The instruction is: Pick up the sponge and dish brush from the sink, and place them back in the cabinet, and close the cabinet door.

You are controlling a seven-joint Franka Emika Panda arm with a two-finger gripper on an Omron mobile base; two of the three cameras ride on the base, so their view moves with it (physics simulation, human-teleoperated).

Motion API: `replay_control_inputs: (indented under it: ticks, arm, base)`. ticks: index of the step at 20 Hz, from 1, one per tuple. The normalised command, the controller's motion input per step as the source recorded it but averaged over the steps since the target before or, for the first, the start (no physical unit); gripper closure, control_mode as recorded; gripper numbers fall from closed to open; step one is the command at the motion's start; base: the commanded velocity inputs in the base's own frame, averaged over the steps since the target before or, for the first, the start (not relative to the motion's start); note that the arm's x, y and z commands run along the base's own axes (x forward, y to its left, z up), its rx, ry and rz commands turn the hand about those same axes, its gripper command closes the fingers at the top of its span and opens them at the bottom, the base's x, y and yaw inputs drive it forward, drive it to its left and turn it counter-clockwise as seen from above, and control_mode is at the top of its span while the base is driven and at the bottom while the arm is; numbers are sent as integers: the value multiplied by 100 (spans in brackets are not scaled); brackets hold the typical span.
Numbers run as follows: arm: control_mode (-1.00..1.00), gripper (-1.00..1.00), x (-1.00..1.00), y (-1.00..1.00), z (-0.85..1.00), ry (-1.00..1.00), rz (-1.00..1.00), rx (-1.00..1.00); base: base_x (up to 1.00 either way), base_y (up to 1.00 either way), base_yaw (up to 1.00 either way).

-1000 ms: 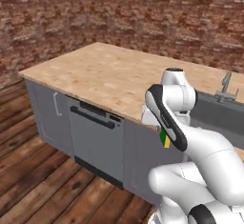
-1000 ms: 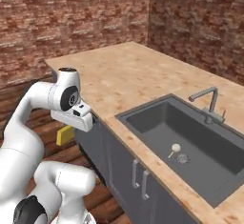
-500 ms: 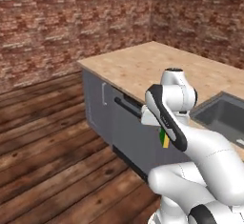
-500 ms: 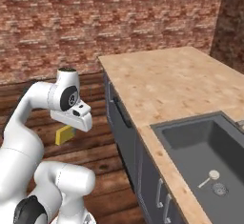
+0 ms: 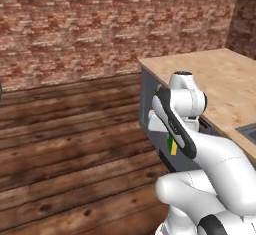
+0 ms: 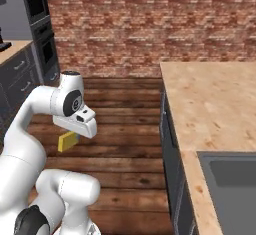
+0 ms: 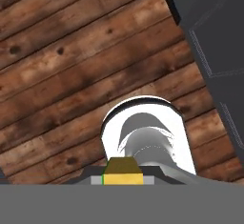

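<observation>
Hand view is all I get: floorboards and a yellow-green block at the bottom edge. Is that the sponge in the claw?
Observer: Yes, the right base view shows the sponge hanging under the claw, which is shut on it.
Operator: Is the sink near?
Observer: A corner of the sink shows at lower right of that view, across the counter from the arm.
Operator: Anything ahead?
Observer: A brick wall beyond the wooden floor.

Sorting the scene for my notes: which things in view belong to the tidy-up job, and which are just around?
Job:
- sponge, held in the shut jaws
- sink

Just around:
- wood-grain countertop
- under-counter cabinets
- plank floor
- brick wall
</observation>
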Motion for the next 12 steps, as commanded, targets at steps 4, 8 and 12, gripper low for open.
replay_control_inputs:
  ticks: [4,8,12]
  arm:
    - [100,100,0,0,0,0,0,0]
    - [100,100,0,0,0,0,0,0]
    - [100,100,0,0,0,0,0,0]
  base:
    - [13,13,51]
    - [15,12,47]
    - [16,12,44]
